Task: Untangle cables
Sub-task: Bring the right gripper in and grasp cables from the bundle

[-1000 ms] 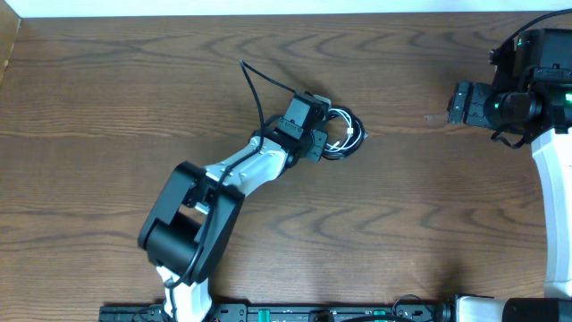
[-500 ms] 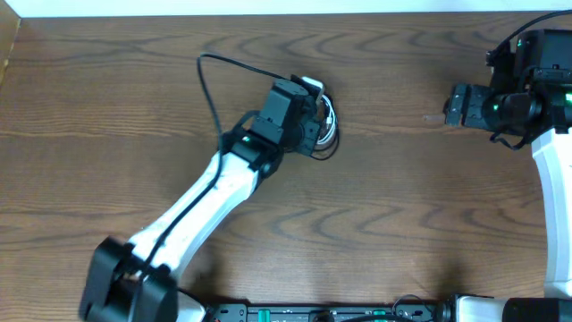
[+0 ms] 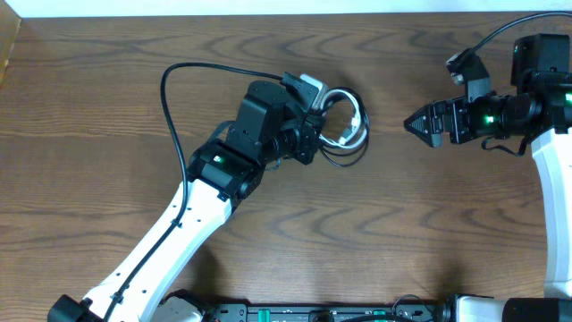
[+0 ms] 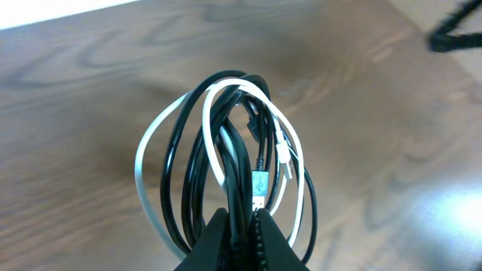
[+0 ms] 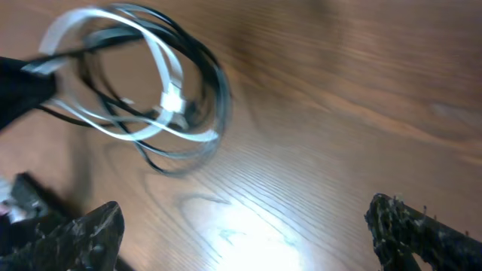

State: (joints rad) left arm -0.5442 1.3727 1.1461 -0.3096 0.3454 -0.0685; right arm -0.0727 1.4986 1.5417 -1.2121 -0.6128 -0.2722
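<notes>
Overhead, my left arm reaches up from the lower left across the table. My left gripper is clamped on the cables, a small coil of black loops and one white loop hanging a little right of the table's middle. In the left wrist view the left gripper has its jaws pressed almost together on several black strands at the coil's near edge. The cables fan away from them in tall ovals, with the white cord running round the outer left and again through the middle. A plug with a teal insert sits among the strands just beyond the jaws. Farther right, apart from the coil, my right gripper points left toward it and holds nothing. In the right wrist view its jaws stand wide apart, one of the fingers at the lower left and the other at the lower right, with bare wood between. The cables show blurred at the upper left. I cannot tell whether the lowest loop touches the table.
</notes>
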